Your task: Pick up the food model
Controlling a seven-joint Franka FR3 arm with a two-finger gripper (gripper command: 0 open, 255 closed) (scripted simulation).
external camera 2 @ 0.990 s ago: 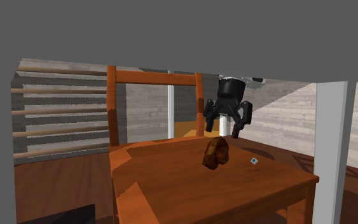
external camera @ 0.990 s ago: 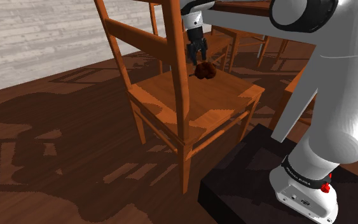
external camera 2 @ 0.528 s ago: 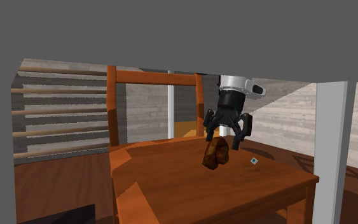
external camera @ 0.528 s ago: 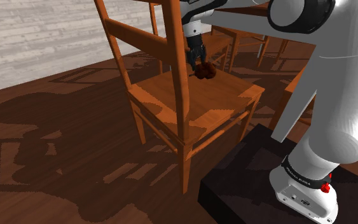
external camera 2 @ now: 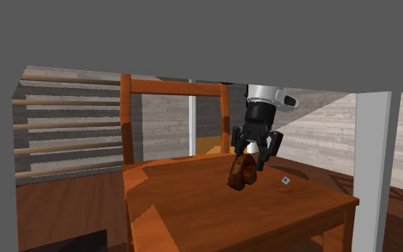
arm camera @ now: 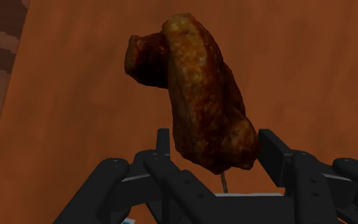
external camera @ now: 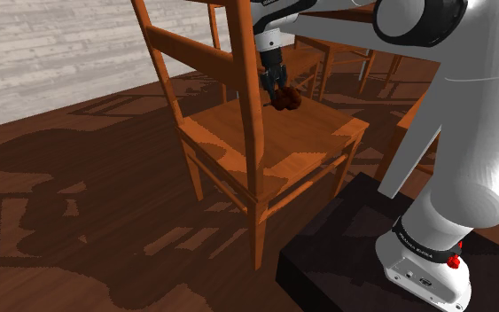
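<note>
Hanging straight down over a wooden chair seat (external camera: 265, 146), the black gripper (external camera: 278, 91) has its two fingers (arm camera: 274, 154) set on either side of the food model (external camera: 284, 101). In the wrist view the fingers stand a fair way apart, with the near end of the brown, lumpy, glazed food model (arm camera: 196, 95) filling the gap between them. Each inner face looks to be right against the food's side, so the gripper (arm camera: 212, 151) appears closed on it.

From the second exterior view the gripper (external camera 2: 249, 159) straddles the top of the food model (external camera 2: 242, 174), which sits directly below it with its lower end on the seat (external camera 2: 214, 211). The rest of the piece stretches away from the fingertips along the orange-brown wood (arm camera: 298, 63). Behind the gripper rises the chair's back rail (external camera 2: 171, 88). A small pale-blue speck (external camera 2: 285, 181) lies on the seat just beside and below the gripper. The white arm (external camera: 469, 133) reaches to it from the dark stand (external camera: 345, 257).
</note>
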